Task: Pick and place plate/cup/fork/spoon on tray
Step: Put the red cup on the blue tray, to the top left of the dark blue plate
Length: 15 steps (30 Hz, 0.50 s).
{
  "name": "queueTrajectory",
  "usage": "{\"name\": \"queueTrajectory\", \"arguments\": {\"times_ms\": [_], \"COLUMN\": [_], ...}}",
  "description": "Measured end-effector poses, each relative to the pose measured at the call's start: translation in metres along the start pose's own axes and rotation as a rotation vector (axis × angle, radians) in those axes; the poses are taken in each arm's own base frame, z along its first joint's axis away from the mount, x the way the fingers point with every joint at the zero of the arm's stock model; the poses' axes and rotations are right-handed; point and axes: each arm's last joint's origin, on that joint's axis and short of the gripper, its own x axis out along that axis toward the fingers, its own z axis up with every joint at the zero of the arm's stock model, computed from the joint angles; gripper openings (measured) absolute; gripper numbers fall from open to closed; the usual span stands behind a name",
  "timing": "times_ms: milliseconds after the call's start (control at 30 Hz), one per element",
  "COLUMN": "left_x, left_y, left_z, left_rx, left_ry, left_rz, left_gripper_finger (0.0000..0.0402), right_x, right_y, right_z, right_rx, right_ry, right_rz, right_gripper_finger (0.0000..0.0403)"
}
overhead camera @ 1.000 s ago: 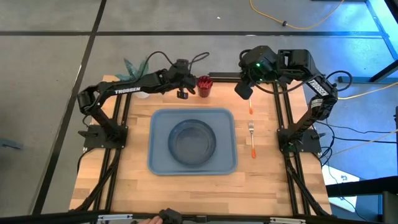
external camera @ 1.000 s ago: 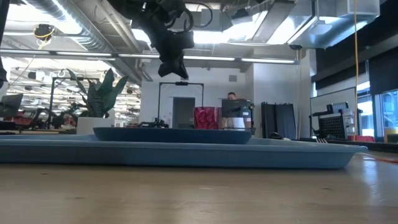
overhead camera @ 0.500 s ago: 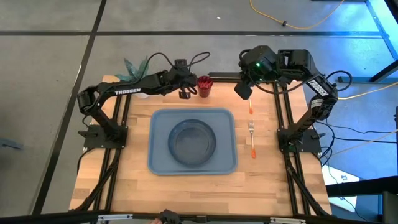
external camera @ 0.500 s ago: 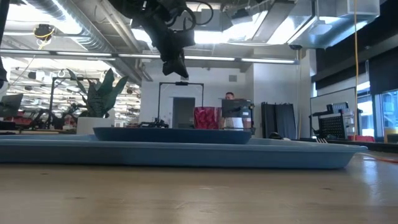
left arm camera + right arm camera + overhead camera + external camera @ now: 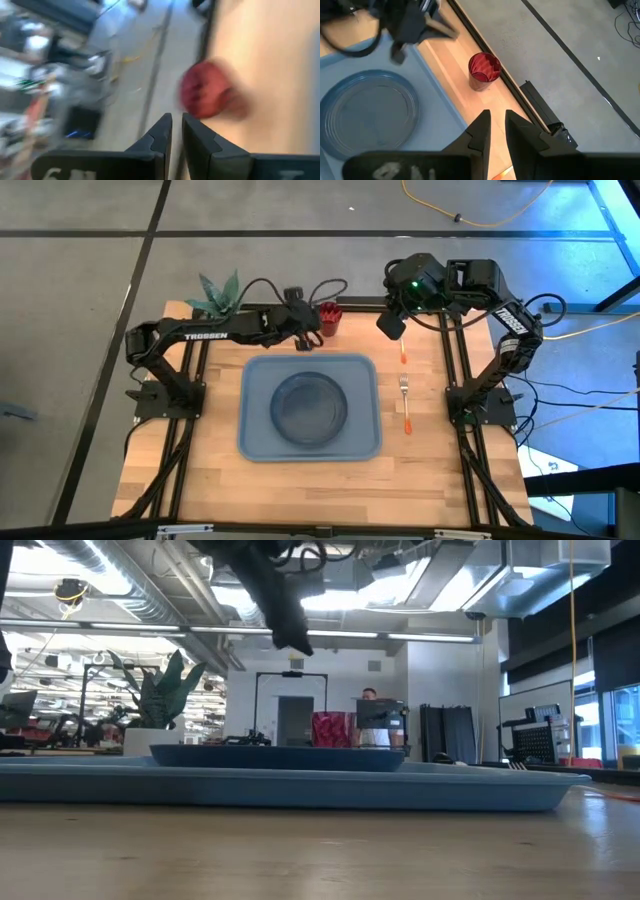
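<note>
Left gripper [image 5: 305, 338]: hung just beside the cup [image 5: 328, 319], fingers nearly together on nothing.
Cup: stood on bare wood beyond the tray [image 5: 252, 408], not yet loaded.
Plate [image 5: 311, 404]: already lay central in the tray.
Right gripper [image 5: 392, 326]: fingers nearly together, empty, waited above the spoon [image 5: 403, 351].
Fork [image 5: 406, 401]: lay beside the tray.

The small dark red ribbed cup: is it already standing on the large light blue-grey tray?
No, the small dark red ribbed cup stands on the bare wooden table beyond the far edge of the large light blue-grey tray.
</note>
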Motion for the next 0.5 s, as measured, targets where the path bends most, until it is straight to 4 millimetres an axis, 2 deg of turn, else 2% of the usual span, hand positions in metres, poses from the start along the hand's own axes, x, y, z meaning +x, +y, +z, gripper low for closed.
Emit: {"name": "queueTrajectory", "arguments": {"times_ms": [100,167,233,300,500], "left_x": [-0.013,-0.021,-0.027,-0.03,-0.041], "left_y": [-0.004,-0.001,0.004,0.011,0.028], "left_z": [0.001,0.006,0.003,0.004,0.003], "left_rx": [-0.021,-0.078,-0.117,-0.134,-0.124], "left_ry": [-0.045,-0.083,-0.045,-0.025,0.087], "left_rz": [-0.262,-0.459,-0.624,-0.666,-0.624], "left_gripper_finger": [0.0036,0.0033,0.0031,0.003,0.003], "right_x": [0.0,0.0,0.0,0.0,0.0], "right_y": [0.0,0.0,0.001,0.001,0.002], "right_z": [0.0,0.0,0.0,0.0,0.0], "right_rx": [0.0,0.0,-0.001,-0.003,-0.004], "right_ry": [0.0,0.002,0.002,0.004,0.01], "right_rz": [0.001,0.008,0.011,0.026,0.057], "right_gripper_finger": [0.0062,0.0062,0.0061,0.0062,0.0062]}}
